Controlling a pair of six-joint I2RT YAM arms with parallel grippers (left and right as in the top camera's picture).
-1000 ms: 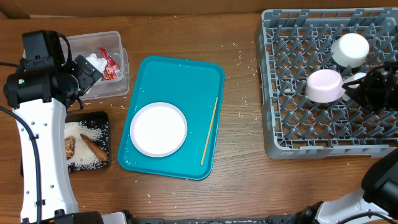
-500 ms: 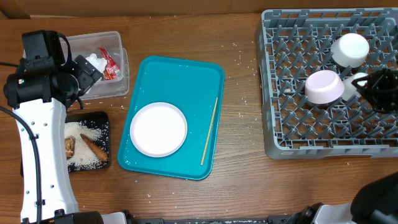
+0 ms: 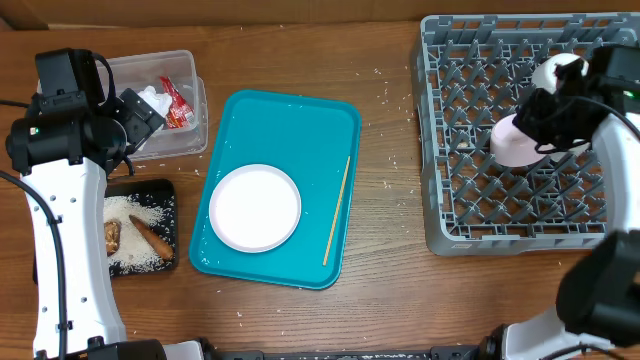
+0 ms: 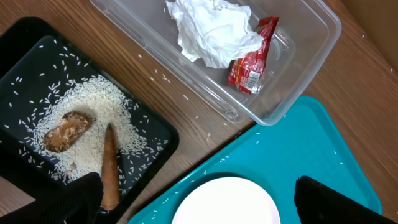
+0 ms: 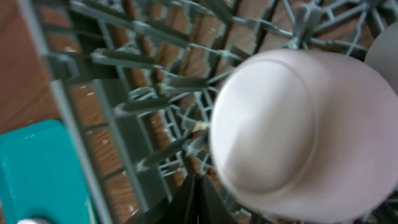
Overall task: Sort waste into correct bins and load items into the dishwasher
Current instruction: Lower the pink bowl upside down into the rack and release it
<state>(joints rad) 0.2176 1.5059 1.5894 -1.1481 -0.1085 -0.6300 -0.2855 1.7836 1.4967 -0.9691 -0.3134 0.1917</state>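
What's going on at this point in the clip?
A two-arm robot is clearing a table. The right gripper is shut and holds nothing, over the dish rack beside an upturned white bowl sitting on its pegs. The left gripper hangs open over the left side, holding nothing. The napkin and red wrapper lie in the clear tub; rice and two brown scraps are in the black tray. A white plate and wooden stick lie on the teal tray, not yet loaded.
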